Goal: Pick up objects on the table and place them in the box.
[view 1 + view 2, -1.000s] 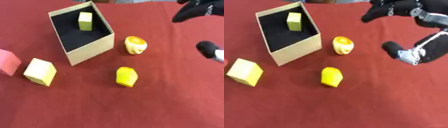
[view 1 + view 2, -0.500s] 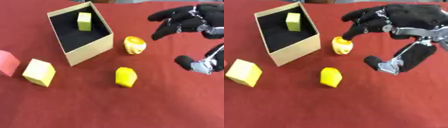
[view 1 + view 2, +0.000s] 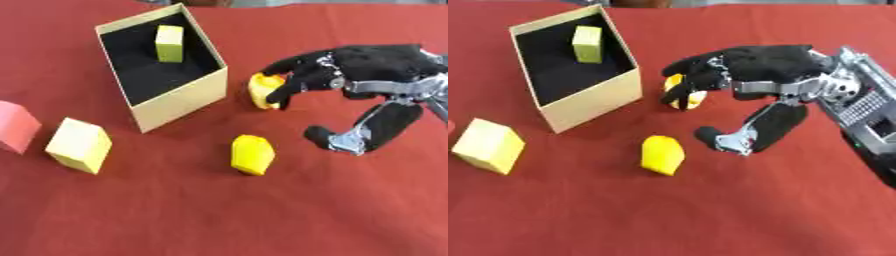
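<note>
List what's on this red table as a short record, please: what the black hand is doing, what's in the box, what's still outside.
Right hand: fingers reaching over the round yellow-orange object beside the box; grasp not clearly closed
Cardboard box with black lining: holds one yellow-green block
Outside: yellow rounded block, pale yellow cube, pink block
Left hand: not visible

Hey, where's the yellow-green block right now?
The yellow-green block is inside the open box, near its far wall, on the black lining, at the upper left of the left eye view, well left of the right hand.
</note>
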You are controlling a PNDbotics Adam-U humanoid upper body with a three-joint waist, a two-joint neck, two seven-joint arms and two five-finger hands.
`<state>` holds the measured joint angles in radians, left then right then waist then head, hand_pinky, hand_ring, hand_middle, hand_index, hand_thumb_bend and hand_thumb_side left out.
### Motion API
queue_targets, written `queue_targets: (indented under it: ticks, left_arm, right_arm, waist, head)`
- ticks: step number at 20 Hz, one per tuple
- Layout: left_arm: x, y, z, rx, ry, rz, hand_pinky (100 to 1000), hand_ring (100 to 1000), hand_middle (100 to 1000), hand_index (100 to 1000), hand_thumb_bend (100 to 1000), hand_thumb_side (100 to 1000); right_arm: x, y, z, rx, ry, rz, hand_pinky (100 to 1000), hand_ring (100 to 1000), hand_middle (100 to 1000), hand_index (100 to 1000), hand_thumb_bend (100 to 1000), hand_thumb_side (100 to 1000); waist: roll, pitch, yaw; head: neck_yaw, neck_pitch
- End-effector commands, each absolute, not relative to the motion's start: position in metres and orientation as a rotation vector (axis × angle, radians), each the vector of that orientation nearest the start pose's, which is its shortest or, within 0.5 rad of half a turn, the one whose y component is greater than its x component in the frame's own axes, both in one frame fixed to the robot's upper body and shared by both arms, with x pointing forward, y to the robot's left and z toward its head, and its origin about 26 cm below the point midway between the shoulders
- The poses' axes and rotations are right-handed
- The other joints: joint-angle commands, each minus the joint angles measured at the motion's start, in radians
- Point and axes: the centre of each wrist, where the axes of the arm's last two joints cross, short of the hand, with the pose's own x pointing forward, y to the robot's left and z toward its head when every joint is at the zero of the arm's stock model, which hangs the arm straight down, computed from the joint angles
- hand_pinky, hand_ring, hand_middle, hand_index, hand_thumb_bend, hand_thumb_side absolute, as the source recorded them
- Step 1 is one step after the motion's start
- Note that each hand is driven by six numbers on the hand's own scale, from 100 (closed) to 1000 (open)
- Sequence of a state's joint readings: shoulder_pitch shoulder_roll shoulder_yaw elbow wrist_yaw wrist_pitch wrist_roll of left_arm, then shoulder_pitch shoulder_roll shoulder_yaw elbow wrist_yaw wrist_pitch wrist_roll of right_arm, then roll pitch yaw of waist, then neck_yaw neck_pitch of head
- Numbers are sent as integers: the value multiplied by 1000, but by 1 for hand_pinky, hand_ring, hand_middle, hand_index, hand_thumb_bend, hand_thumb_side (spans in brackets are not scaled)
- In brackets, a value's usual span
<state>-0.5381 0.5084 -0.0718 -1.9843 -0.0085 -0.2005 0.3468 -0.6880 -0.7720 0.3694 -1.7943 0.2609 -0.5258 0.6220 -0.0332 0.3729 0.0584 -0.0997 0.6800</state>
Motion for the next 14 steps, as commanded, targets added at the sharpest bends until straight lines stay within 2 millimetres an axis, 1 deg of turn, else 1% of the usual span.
queue_targets:
  ticks: [1,2,4,6,7,8,9,12,14]
  left_arm:
    - [308,244,280,-341,3465,320,645,672,692,809,144,712]
    - [308,244,280,-338,3467,321,645,672,692,809,143,713]
    - [308,244,280,-335,3470,324,645,672,692,809,142,714]
    - [308,243,279,-332,3474,326,644,672,692,809,141,717]
    - [308,243,279,-330,3475,328,644,672,692,809,141,717]
    - [308,243,279,-327,3477,330,644,671,692,809,139,719]
    - [308,242,278,-324,3480,334,644,671,692,809,139,721]
    - [308,241,277,-312,3486,343,643,671,692,809,137,725]
    - [308,240,277,-304,3490,347,642,671,692,809,136,727]
  right_arm:
    - [351,-237,268,355,2146,-2490,932,1000,638,928,100,800]
    - [353,-235,265,350,2135,-2503,934,1000,641,929,100,786]
    - [356,-232,259,337,2099,-2536,942,1000,668,934,100,729]
    - [359,-228,254,327,2060,-2564,948,1000,718,937,111,615]
    - [360,-227,253,325,2043,-2572,948,1000,718,937,111,615]
    - [361,-226,253,327,2027,-2575,950,1000,737,935,179,534]
    - [362,-225,253,330,2013,-2576,950,1000,743,933,205,498]
    - [364,-222,254,330,1971,-2575,954,1000,760,930,244,462]
    - [366,-220,253,324,1938,-2584,956,1000,769,931,252,466]
  waist:
    - [3,-19,2]
    - [3,-19,3]
    - [3,-19,4]
    - [3,-19,5]
    - [3,-19,5]
    - [3,-19,5]
    - [3,-19,6]
    - [1,-18,6]
    - [0,-18,7]
  head:
    - [-5,-9]
    - [-6,-8]
    - [-7,-8]
    - [-8,-7]
    - [-8,-7]
    - [-9,-7]
    - [-9,-6]
    - [-10,-6]
    - [-10,-6]
